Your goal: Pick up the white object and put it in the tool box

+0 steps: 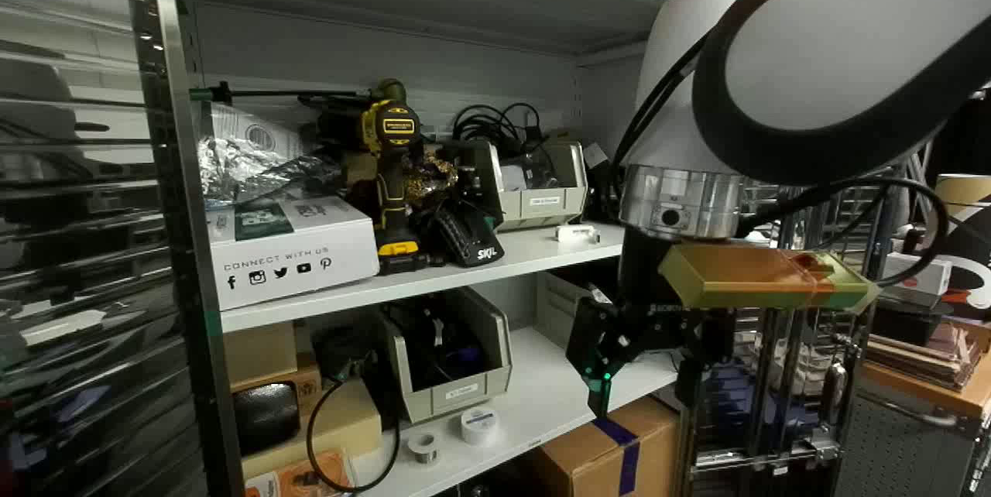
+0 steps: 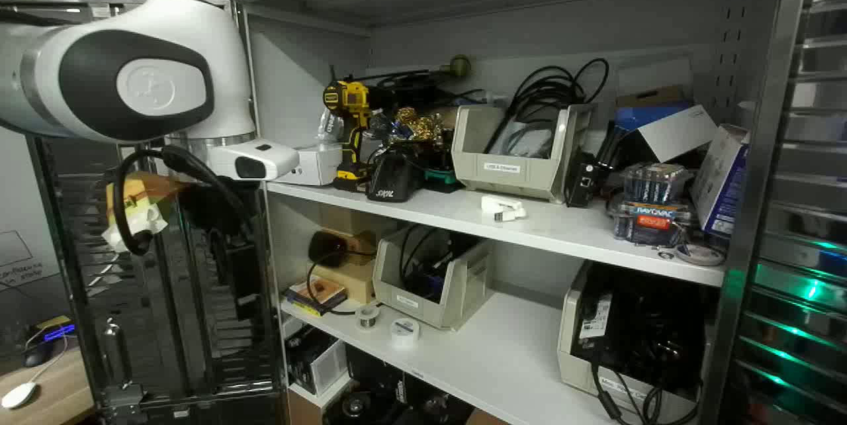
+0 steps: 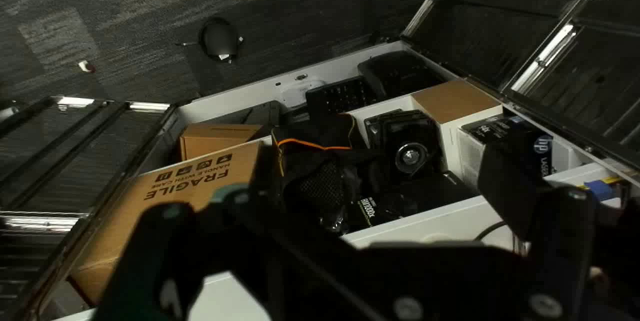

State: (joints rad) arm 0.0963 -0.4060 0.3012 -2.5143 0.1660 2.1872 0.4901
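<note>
A small white object, like a cable adapter, lies near the front edge of the upper shelf. It also shows in an exterior view, where a metal plug is visible. Just behind it stands an open grey bin with a label and dark cables inside, seen also in an exterior view. No other tool box is clear; similar bins stand below. My gripper points down in front of the shelves, lower than the white object and apart from it. Its fingers are spread and empty, also in the wrist view.
A yellow drill and a white box stand on the upper shelf. Battery packs are at its far end. Lower bins and a white tape roll sit below. Metal cabinet doors flank the shelves.
</note>
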